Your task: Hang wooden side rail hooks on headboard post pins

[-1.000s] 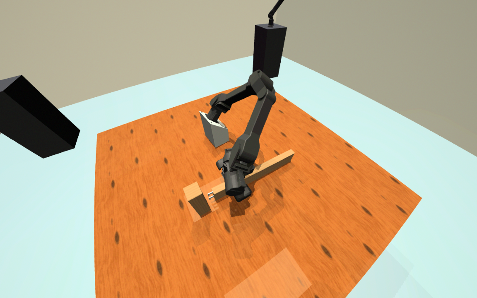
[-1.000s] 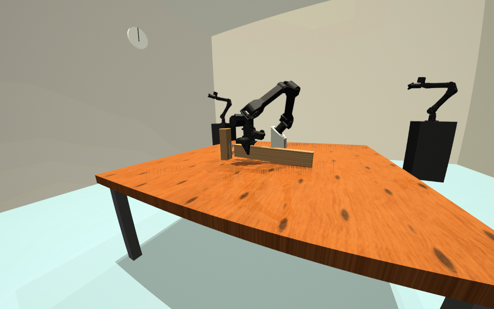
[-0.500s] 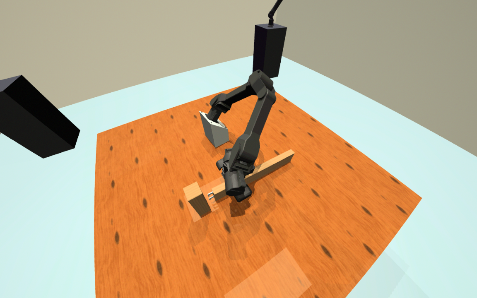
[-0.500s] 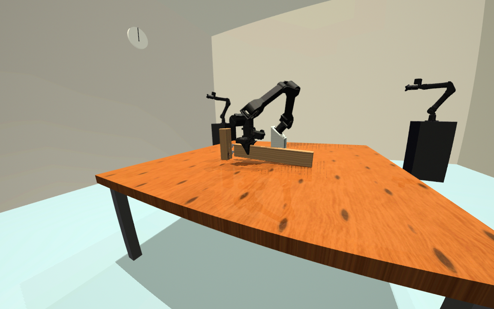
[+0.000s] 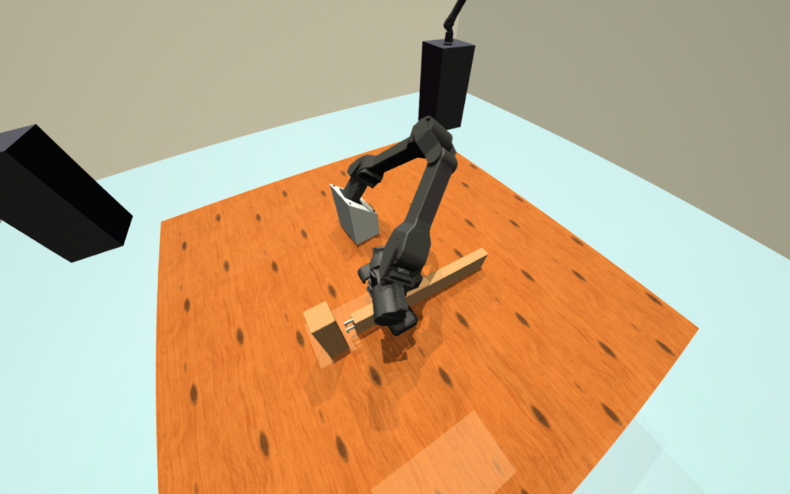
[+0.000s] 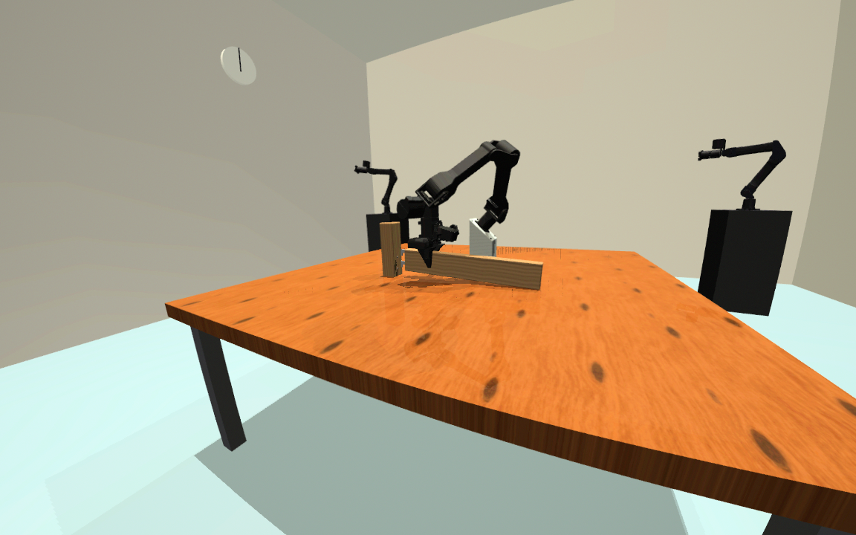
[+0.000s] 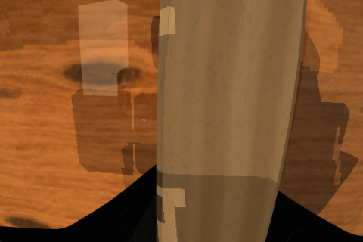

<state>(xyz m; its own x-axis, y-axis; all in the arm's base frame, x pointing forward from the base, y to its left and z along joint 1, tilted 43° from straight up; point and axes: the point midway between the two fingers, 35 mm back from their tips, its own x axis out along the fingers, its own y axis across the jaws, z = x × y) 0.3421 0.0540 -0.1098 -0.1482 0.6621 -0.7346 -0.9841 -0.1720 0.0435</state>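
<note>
Your way toward the slotted side of the upright headboard post is clear; you have open air above the rail's far end.

One pincer; one rail within it. Near it, two steel hooks and one post. Under it, one surface. Well apart from it, two black pedestals and one clock. Three arms altogether.
</note>
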